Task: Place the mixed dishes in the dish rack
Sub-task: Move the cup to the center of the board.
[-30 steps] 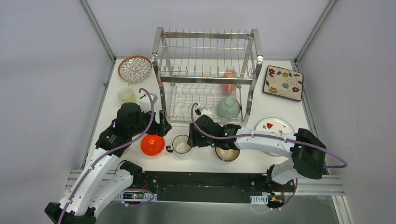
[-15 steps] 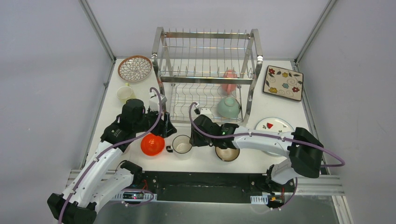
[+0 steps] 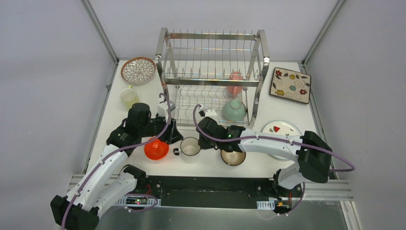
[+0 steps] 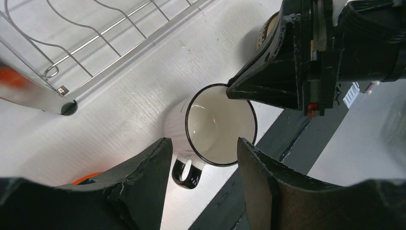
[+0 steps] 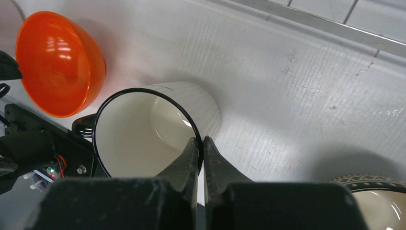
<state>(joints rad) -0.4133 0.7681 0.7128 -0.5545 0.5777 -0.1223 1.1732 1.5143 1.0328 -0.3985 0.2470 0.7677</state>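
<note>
The white mug (image 3: 190, 147) with a black rim stands upright on the table in front of the dish rack (image 3: 213, 72). My right gripper (image 5: 201, 141) is shut on the mug (image 5: 143, 129), pinching its rim on the side away from the handle. My left gripper (image 4: 202, 143) hovers open above the mug (image 4: 218, 124), whose handle shows between the parted fingers, untouched. An orange bowl (image 3: 156, 148) lies left of the mug and a brown bowl (image 3: 233, 157) sits right of it. A mint bowl (image 3: 234, 110) and a pink cup (image 3: 234, 84) rest in the rack.
A petal-pattern plate (image 3: 138, 70) and a pale yellow cup (image 3: 128, 96) sit at the far left. A square floral plate (image 3: 290, 85) and a strawberry plate (image 3: 282, 128) lie right of the rack. The table's front edge runs just in front of the mug.
My right gripper has closed onto the mug's rim. My left gripper has moved slightly right, toward the mug, and its fingers have narrowed.
</note>
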